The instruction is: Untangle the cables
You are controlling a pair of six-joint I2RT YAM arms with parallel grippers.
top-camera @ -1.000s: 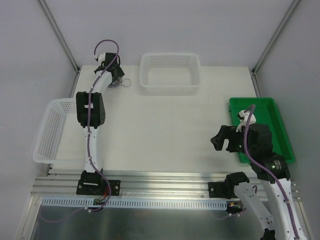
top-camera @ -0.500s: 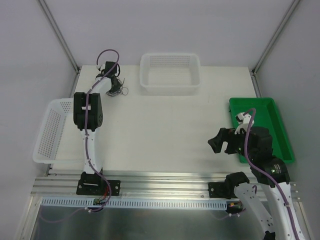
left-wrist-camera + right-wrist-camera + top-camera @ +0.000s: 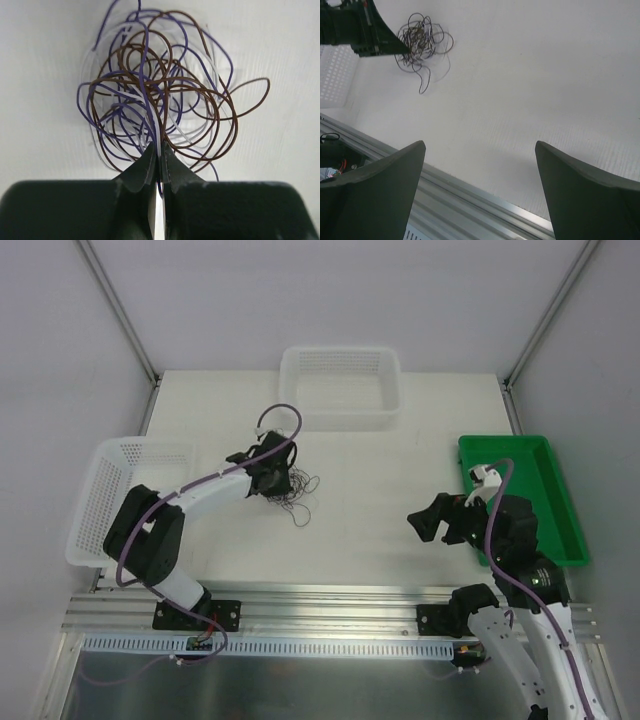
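**Left gripper** (image 3: 159,150): fingers pressed together, pinching a few strands at the near edge of the cables (image 3: 145,85).

**Cables:** thin brown, purple and white wires in one loose bunch of overlapping loops. The bunch fans out directly ahead of the left fingertips over the white surface (image 3: 400,470). One strand trails out of it toward the arm bases. Whether the bunch lies flat or is raised slightly cannot be told.

**Right gripper** (image 3: 480,144): fingers spread wide with nothing between them, hovering over bare surface. The tangle sits well apart from it, far ahead and off to its left.

**Green tray** (image 3: 500,440): just beside the right gripper, on its outer side.

**White basket** (image 3: 340,420): beyond the left gripper, past the tangle.

**Second white basket** (image 3: 95,510): behind the left gripper, beside that arm's elbow.
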